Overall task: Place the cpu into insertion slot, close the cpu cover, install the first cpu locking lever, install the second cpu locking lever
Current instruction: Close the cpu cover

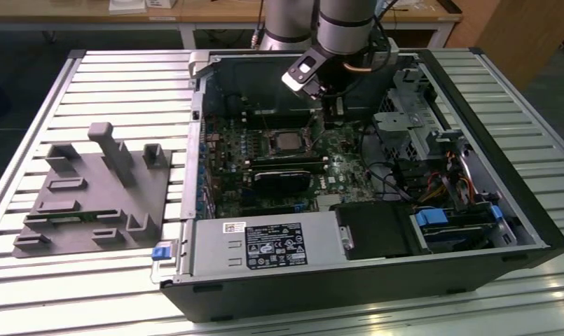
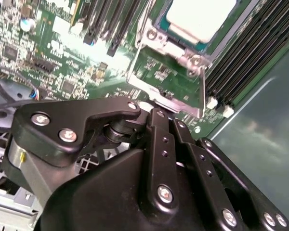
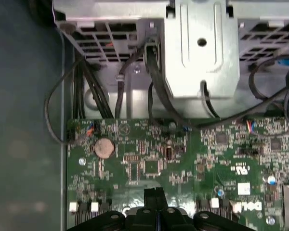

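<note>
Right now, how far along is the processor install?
Done: the chip sits in its socket, but the cover frame is still open. In hand: nothing; the gripper hangs over the board, jaws shut. Left: a lever lies along the socket edge; whether it is latched, I cannot tell.

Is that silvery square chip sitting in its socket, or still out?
In. The cpu lies flat within the insertion slot, metal frame open beside it, in the second wrist view.
</note>
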Robot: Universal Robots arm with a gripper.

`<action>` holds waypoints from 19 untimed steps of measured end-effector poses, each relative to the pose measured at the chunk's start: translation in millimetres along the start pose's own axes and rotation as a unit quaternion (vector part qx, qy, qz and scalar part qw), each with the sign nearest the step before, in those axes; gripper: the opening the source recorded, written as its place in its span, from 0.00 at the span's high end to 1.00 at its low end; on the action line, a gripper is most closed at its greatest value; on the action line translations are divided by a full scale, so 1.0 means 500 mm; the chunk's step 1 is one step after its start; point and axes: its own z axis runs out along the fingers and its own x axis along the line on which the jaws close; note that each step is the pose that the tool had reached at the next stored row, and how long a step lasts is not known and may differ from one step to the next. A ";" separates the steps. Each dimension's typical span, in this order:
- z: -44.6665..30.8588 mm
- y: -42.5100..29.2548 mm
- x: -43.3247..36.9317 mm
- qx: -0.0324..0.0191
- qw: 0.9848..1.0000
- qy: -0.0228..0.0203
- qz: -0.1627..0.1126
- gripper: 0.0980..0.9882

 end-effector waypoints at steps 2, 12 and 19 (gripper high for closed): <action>0.000 -0.009 0.000 0.000 1.000 0.000 0.000 0.99; -0.002 -0.043 -0.001 0.000 1.000 0.000 0.000 0.99; -0.003 -0.073 -0.002 0.000 1.000 0.000 0.000 0.99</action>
